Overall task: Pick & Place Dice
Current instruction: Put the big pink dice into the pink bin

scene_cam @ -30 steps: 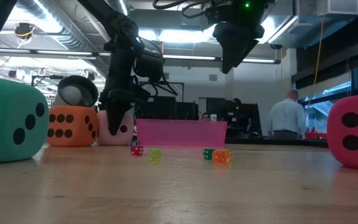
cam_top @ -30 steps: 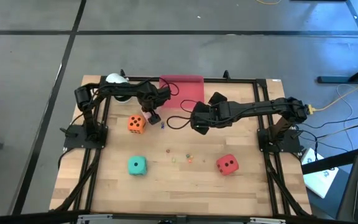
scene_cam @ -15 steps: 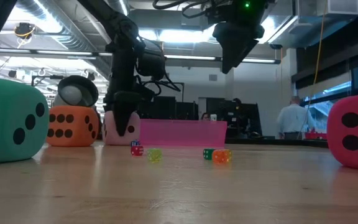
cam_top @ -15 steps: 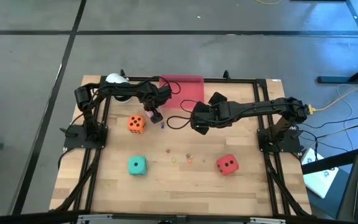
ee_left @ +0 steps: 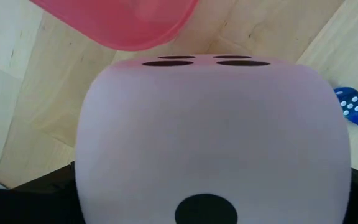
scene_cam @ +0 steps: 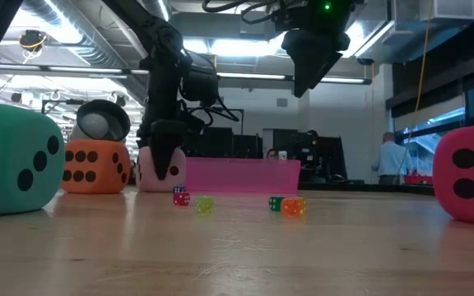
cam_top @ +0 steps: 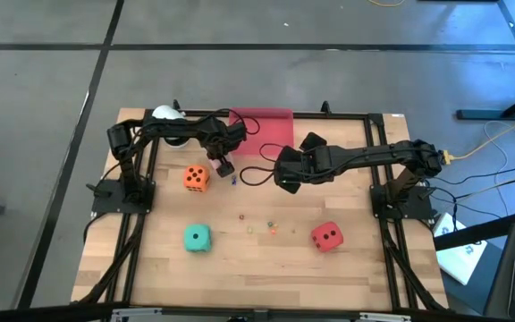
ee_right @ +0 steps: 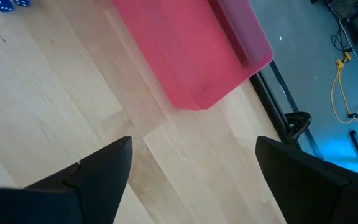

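While the left gripper (cam_top: pixel 224 166) sits low near the back of the table (cam_top: pixel 266 259), just beside the near-left corner of the pink tray (cam_top: pixel 262 132), its fingers stand wide apart around the pale pink die, which the arm hides from above. The orange die (cam_top: pixel 196 177) lies just beside it, the teal die (cam_top: pixel 197 238) nearer the front on the left, and the red die (cam_top: pixel 327 236) at the front right, well apart from the others. The right gripper (cam_top: pixel 285 175) hangs over the middle of the table with nothing between its spread fingers.

From table height, the pale pink die (scene_cam: pixel 158 169) rests on the wood, touching the tray's left end, with the left arm's fingers reaching down over its top. The orange die stands just to its left, and the right gripper hangs high above the tray, holding nothing.

In the left wrist view the pale pink die (ee_left: pixel 213 137) fills the frame between the dark fingers (ee_left: pixel 55 183); whether they press its sides cannot be told. A small blue die (ee_left: pixel 357 107) lies beside it.

In the right wrist view the two fingers (ee_right: pixel 95 171) are well apart above bare wood near the tray (ee_right: pixel 185 50).
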Robot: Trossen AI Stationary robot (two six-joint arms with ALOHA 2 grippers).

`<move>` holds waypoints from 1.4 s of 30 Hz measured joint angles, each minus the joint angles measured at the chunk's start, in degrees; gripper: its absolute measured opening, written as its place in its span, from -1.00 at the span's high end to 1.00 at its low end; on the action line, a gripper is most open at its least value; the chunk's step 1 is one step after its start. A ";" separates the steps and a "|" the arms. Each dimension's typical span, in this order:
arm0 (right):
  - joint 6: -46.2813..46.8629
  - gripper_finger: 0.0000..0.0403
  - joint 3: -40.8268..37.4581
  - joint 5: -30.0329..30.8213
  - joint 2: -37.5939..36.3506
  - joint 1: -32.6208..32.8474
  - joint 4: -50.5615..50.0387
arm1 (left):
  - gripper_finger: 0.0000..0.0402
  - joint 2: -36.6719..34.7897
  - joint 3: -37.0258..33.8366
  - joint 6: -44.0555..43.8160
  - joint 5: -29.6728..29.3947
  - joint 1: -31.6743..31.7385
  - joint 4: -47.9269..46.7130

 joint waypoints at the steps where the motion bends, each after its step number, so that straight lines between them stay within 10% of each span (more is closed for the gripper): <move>1: 0.00 -0.69 0.00 0.00 0.00 0.00 -0.01 | -0.99 0.00 0.02 0.02 -0.02 0.00 0.00; 42: 0.04 -0.69 0.00 -0.01 0.00 0.00 0.02 | -0.72 -5.79 0.00 3.01 2.84 0.00 -7.43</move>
